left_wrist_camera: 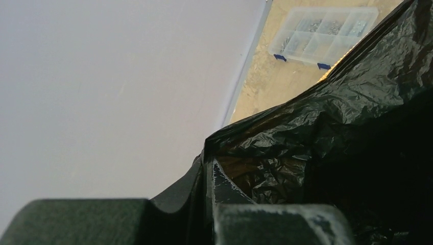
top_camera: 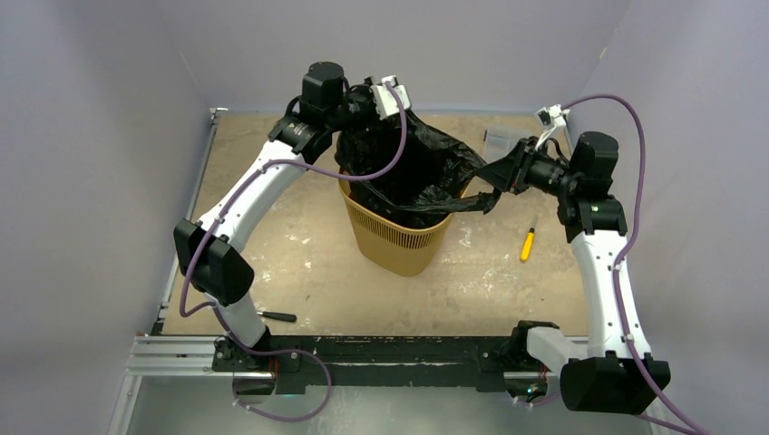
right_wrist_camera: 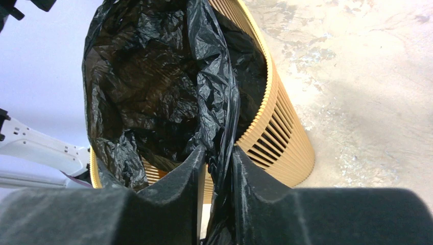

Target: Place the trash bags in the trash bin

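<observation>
Pale lilac walls on three sides; worn tan surface point(top_camera: 299, 254) beneath, scuffed and blotched.

Trash bin point(top_camera: 399, 240): orange-yellow, slatted walls, upright near mid-surface between both arms. Trash bag point(top_camera: 417, 168): glossy black, wrinkled. Body hanging inside the bin, mouth open upward, hem not folded over the near rim.

Left fingers point(left_wrist_camera: 281, 224): closed, thin black film pinched between them at the far-left part of the hem. Positioned above the bin's far rim, hem lifted clear of it.

Right fingers point(right_wrist_camera: 260, 189): closed on a gathered fold of the hem, film visibly trapped in the narrow gap. Positioned right of the bin, outside its rim, fold drawn outward into a point.

Key relation: bag mouth stretched along the line between the two grips, far-left to right, across the bin opening. Rim directly below the left fingers, but below and inward from the right fingers. Left side judged nearer to seating.

Judgement: insertion largely done, lining of the rim outstanding. Next move likely calls for hem carried down and over the rim under modest tension. Risks: thin film tearing or slipping from either pinch, light bin tipping under a sideways pull.

Clear plastic box point(left_wrist_camera: 324, 35) beyond the right fingers, yellow-handled screwdriver point(top_camera: 527, 245) on the near side of the right fingers, both apart from the bin.
</observation>
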`<state>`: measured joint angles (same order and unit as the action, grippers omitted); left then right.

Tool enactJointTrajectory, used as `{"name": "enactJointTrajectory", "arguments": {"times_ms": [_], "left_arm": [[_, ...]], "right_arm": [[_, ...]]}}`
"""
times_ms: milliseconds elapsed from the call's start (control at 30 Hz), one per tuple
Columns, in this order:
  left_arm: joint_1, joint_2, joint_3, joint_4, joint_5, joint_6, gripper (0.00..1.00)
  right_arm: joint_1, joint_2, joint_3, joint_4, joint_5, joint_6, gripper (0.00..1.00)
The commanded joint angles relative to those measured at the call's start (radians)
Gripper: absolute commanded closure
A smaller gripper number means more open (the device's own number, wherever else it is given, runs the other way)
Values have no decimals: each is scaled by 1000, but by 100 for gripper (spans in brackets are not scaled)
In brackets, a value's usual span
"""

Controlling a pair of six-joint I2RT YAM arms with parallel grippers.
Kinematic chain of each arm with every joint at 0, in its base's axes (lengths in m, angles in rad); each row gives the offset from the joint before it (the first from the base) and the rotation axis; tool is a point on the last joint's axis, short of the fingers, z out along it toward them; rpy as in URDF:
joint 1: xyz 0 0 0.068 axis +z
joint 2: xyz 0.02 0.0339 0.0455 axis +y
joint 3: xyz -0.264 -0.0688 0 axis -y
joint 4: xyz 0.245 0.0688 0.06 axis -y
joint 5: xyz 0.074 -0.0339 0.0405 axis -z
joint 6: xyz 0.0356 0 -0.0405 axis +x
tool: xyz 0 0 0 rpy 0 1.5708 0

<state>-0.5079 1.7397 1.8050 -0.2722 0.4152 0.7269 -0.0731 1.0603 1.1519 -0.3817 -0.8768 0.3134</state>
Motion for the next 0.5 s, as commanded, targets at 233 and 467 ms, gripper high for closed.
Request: {"name": "enactJointTrajectory", "arguments": {"times_ms": [233, 467], "left_arm": [[-1, -33, 34, 120, -56, -98, 100], [-1, 43, 105, 46, -51, -140, 100]], "right_arm": [[1, 11, 85, 35, 251, 66, 92], [1, 78, 122, 48, 310, 43, 91]]}}
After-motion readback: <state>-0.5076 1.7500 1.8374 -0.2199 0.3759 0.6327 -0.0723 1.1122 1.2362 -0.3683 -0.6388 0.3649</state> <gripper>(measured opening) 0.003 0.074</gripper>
